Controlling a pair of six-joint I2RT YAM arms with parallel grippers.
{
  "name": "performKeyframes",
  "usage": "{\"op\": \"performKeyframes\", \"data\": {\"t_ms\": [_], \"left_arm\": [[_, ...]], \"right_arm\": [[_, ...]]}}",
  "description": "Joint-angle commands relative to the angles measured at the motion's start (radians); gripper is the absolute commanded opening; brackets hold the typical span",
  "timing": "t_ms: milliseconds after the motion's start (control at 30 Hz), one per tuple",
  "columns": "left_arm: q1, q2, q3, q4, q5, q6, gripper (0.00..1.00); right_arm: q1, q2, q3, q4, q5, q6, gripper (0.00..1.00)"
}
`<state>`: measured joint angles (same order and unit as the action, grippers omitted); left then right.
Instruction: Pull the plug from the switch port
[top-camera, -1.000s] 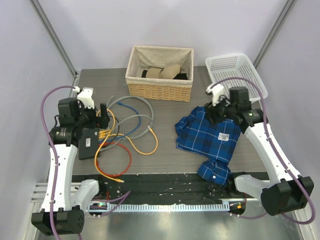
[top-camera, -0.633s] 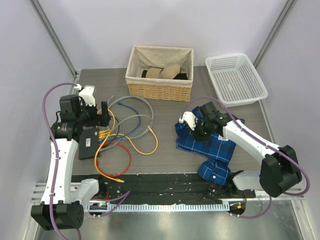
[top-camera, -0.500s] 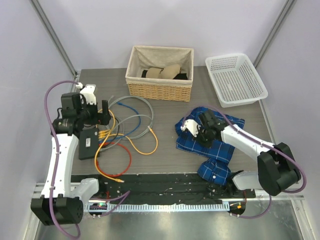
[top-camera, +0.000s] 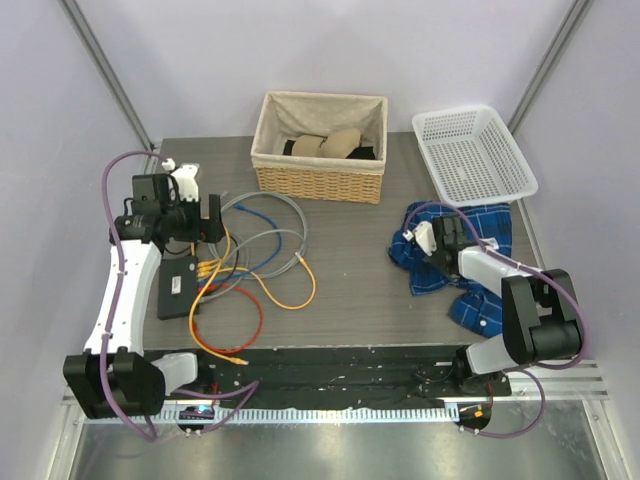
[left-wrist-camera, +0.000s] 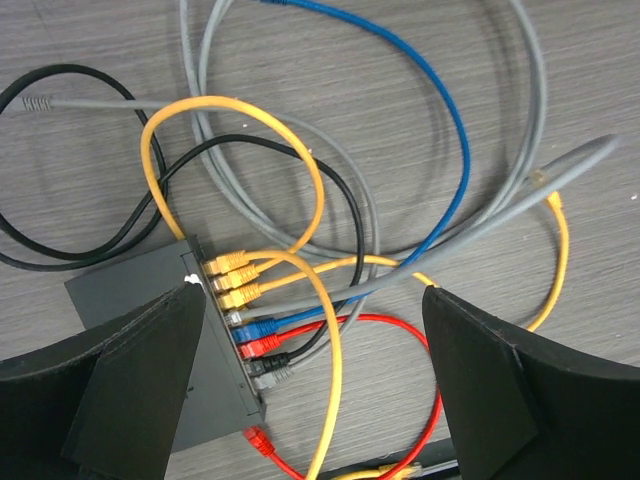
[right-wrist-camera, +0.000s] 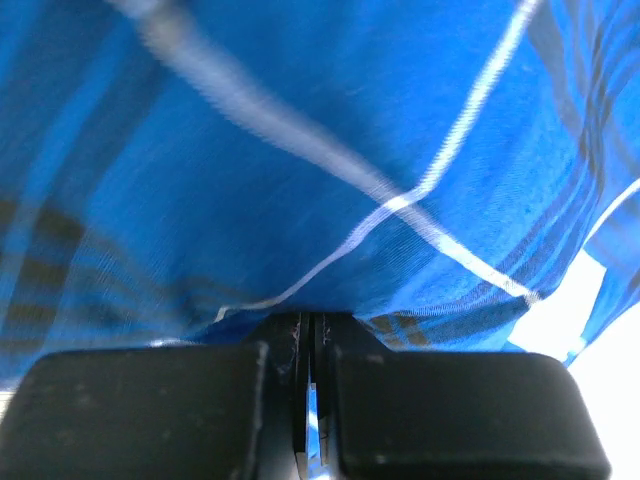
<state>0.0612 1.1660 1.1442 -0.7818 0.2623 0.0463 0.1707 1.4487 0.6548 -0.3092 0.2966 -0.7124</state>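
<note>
Above the switch (left-wrist-camera: 135, 282), left fingers (left-wrist-camera: 130, 390) apart

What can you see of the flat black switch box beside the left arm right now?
The flat black rectangular switch box lies flat on the grey wood-grain table, near its left side. It looks matte and hard, with a small white label on top. Its side facing the cable tangle holds a row of yellow, blue, red, black and grey plugs. The open left gripper hangs above, apparently clear of it.

The switch (left-wrist-camera: 135, 282) runs under a finger (left-wrist-camera: 110, 400). The shirt (right-wrist-camera: 300, 150) fills the right wrist view, blurred; its edges are cut off.
</note>
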Motion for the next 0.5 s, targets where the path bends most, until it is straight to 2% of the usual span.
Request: {"op": "performKeyframes", "data": {"t_ms": [0, 67, 100, 133, 167, 200, 267, 300, 400, 467], "left_arm": [[0.003, 0.047, 0.057, -0.022, -0.032, 0.036, 0.95], [0.005, 0.066, 0.118, -0.081, -0.085, 0.069, 0.96], [0.006, 0.084, 0.139, -0.108, -0.109, 0.090, 0.97], [0.005, 0.093, 0.170, -0.132, -0.132, 0.125, 0.98], [0.008, 0.099, 0.175, -0.154, -0.161, 0.144, 0.98], [0.021, 0.097, 0.169, -0.169, -0.202, 0.159, 0.98], [0.044, 0.081, 0.114, -0.162, -0.222, 0.179, 0.98], [0.078, 0.074, 0.097, -0.157, -0.225, 0.182, 1.00], [0.165, 0.073, 0.049, -0.157, -0.229, 0.147, 1.00], [0.221, 0.122, 0.061, -0.189, -0.213, 0.113, 1.00]], "right_arm": [[-0.030, 0.003, 0.040, -0.193, -0.150, 0.057, 0.01], [-0.023, -0.049, 0.130, -0.254, -0.261, 0.103, 0.01], [-0.010, -0.069, 0.158, -0.295, -0.387, 0.141, 0.06], [-0.004, -0.106, 0.183, -0.306, -0.436, 0.160, 0.12], [0.009, -0.129, 0.222, -0.309, -0.485, 0.174, 0.20], [0.021, -0.151, 0.238, -0.303, -0.523, 0.186, 0.38], [0.062, -0.207, 0.265, -0.275, -0.622, 0.215, 0.53], [0.078, -0.220, 0.273, -0.224, -0.643, 0.232, 0.65], [0.118, -0.231, 0.298, -0.100, -0.703, 0.323, 0.77], [0.130, -0.182, 0.333, -0.050, -0.761, 0.378, 0.78]]}}
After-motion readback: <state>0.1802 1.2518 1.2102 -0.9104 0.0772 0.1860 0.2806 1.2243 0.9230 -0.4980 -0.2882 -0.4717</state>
